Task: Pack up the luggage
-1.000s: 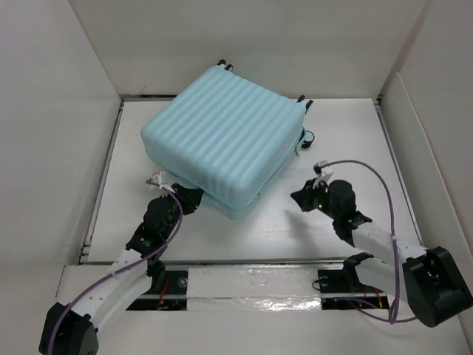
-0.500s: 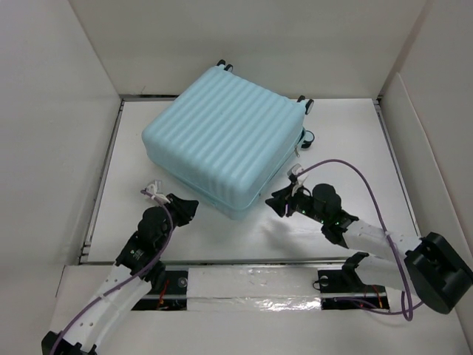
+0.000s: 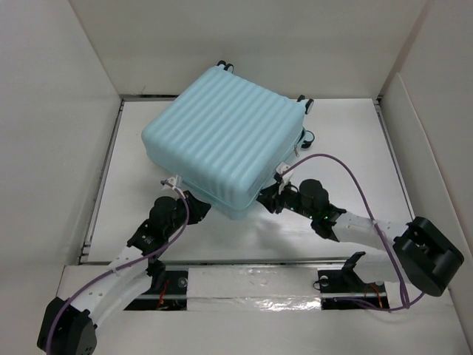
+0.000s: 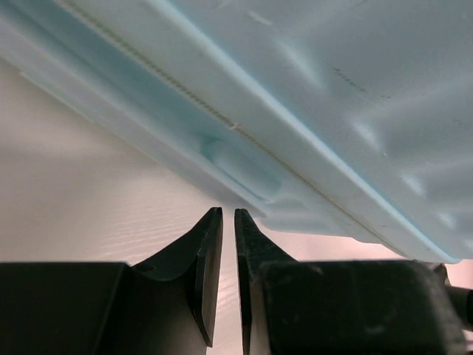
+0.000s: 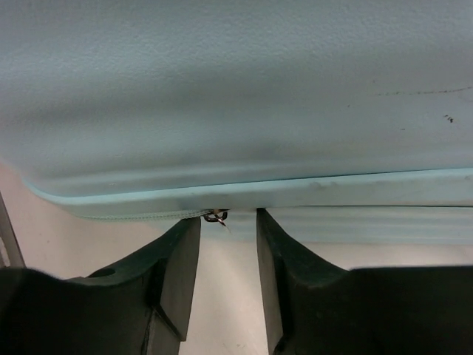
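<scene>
The pale aqua ribbed luggage [image 3: 222, 140] lies flat on the white table [image 3: 347, 148], lid down. My left gripper [image 3: 199, 208] is at its near-left edge. In the left wrist view this gripper [image 4: 228, 212] is shut and empty, its tips just below the luggage seam [image 4: 244, 140]. My right gripper [image 3: 264, 198] is at the near-right edge. In the right wrist view this gripper [image 5: 228, 220] is open, tips right under the luggage rim [image 5: 295, 188], with the small dark zipper pull [image 5: 216, 217] hanging between the tips, near the left finger.
Black caster wheels [image 3: 307, 137] stick out on the luggage's far and right sides. White walls [image 3: 44, 148] enclose the table on the left, back and right. A foil-taped strip [image 3: 251, 285] runs along the near edge by the arm bases.
My left gripper has shifted slightly at the luggage's near-left edge. My right gripper has moved left and forward until its tips reach the near-right edge at the zipper pull.
</scene>
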